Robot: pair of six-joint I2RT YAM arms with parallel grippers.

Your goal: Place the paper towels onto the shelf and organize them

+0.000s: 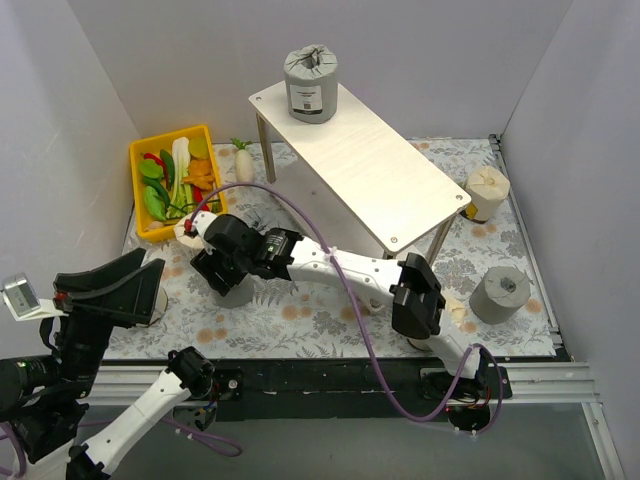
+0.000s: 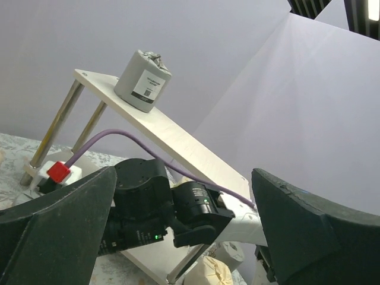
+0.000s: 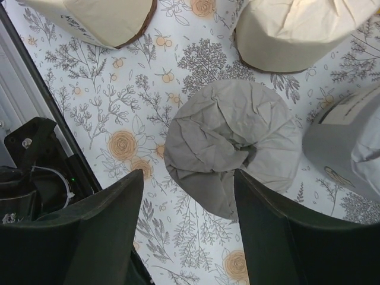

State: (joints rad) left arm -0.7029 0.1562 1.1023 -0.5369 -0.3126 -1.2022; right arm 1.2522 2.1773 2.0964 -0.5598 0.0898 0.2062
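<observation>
The shelf (image 1: 365, 165) stands at the back with one labelled grey paper towel roll (image 1: 311, 84) on its far end, which also shows in the left wrist view (image 2: 142, 80). My right gripper (image 1: 217, 266) is open and reaches to the left of the table. In the right wrist view the right gripper (image 3: 190, 237) hangs over a grey roll (image 3: 228, 151) without touching it. Two cream rolls (image 3: 294, 32) and a labelled grey roll (image 3: 350, 148) lie beside it. My left gripper (image 1: 125, 290) is open and empty, raised at the near left and facing the shelf (image 2: 178, 139).
A yellow bin (image 1: 145, 225) of vegetables and a white radish (image 1: 243, 160) sit at the back left. A cream roll (image 1: 487, 191) and a grey roll (image 1: 500, 293) stand at the right, near the shelf's leg. The right arm (image 1: 340, 268) and its purple cable (image 1: 300, 215) cross the middle.
</observation>
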